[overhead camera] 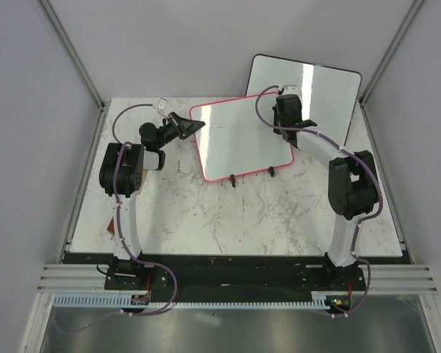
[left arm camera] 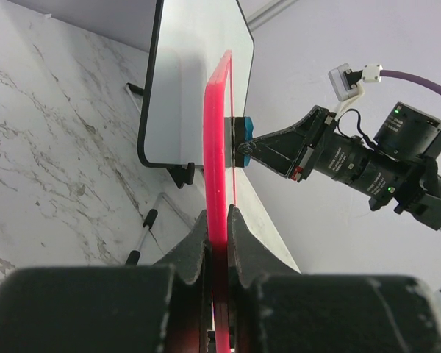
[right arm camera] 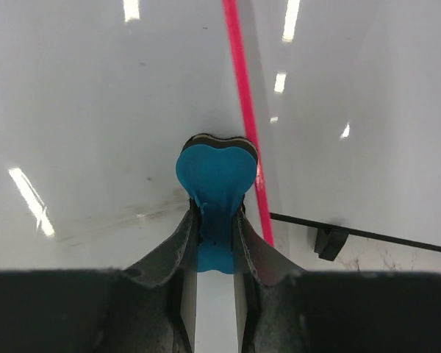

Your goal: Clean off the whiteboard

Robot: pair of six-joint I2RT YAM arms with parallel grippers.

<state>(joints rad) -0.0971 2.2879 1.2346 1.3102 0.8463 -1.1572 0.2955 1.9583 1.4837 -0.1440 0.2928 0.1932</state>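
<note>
Your whiteboard [overhead camera: 235,140] with the pink frame sits in the middle of the far half of the marble surface [overhead camera: 228,213]. It is turned a bit, and its little black feet are on the near edge. Just behind it, on the far right, is the black-framed board [overhead camera: 316,88].

Your left arm [overhead camera: 123,213] goes straight up from its base at the near left. It bends at the elbow and then reaches right and far. The left tool [overhead camera: 185,126] is at the far left corner of the whiteboard. In the left wrist view, the left tool [left arm camera: 217,220] has its two fingers pressed together on the pink frame [left arm camera: 217,147], so it is clamped on the whiteboard's edge.

Your right arm [overhead camera: 342,228] goes up from its base at the near right. It folds at the elbow and then stretches left and far over the whiteboard's right side. The right tool [overhead camera: 283,99] is close to the far right edge of the whiteboard.

In the right wrist view, the right tool [right arm camera: 214,209] is pinching a blue eraser [right arm camera: 213,173] between its fingers. The dark pad of the eraser touches the white face [right arm camera: 95,110], just left of the pink frame line. The left wrist view also shows the blue eraser [left arm camera: 244,126] against the pink-framed whiteboard. You can see some faint gray smudges on the white face near the eraser.
</note>
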